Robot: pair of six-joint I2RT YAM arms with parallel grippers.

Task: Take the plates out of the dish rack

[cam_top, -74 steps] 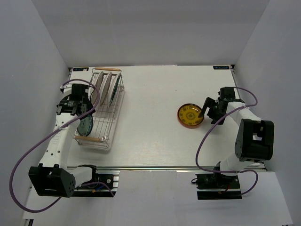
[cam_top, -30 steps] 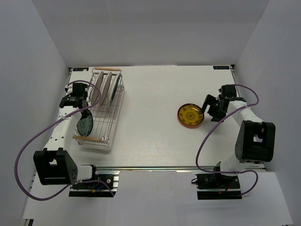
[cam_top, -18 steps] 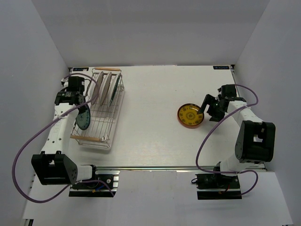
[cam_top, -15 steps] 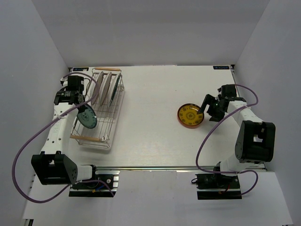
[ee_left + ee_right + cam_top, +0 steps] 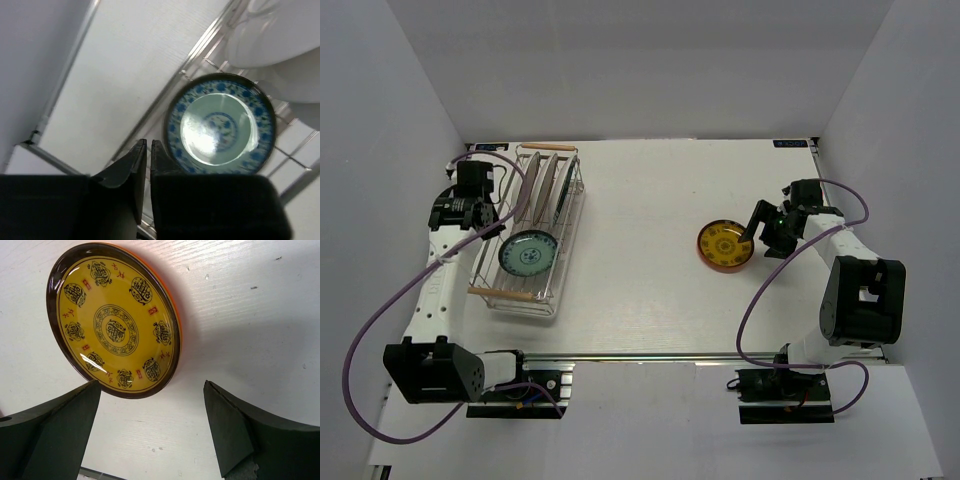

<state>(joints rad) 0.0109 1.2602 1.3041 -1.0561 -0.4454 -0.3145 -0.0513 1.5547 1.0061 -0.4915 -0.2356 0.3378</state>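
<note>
The dish rack [image 5: 568,255] stands at the table's left. A blue-green patterned plate [image 5: 527,253] lies flat, face up, in its near half. White plates [image 5: 544,184] stand on edge in the far half. My left gripper [image 5: 483,226] hovers over the rack's left side, clear of the blue-green plate [image 5: 220,125]. In the left wrist view that gripper [image 5: 148,142] shows only a narrow slit between its jaws, with nothing in it. A yellow patterned plate [image 5: 725,245] lies on the table at the right. My right gripper [image 5: 151,390] stands wide open just beside this plate [image 5: 115,320], touching nothing.
White walls close in the table on the left, back and right. The left arm's purple cable [image 5: 510,185] loops over the rack's far left corner. The rack's near wooden handle [image 5: 505,293] lies some way back from the table's front edge.
The blue-green plate was held on edge at the rack's left side; now it lies flat in the rack, free of the left gripper. The right arm has moved up slightly.
</note>
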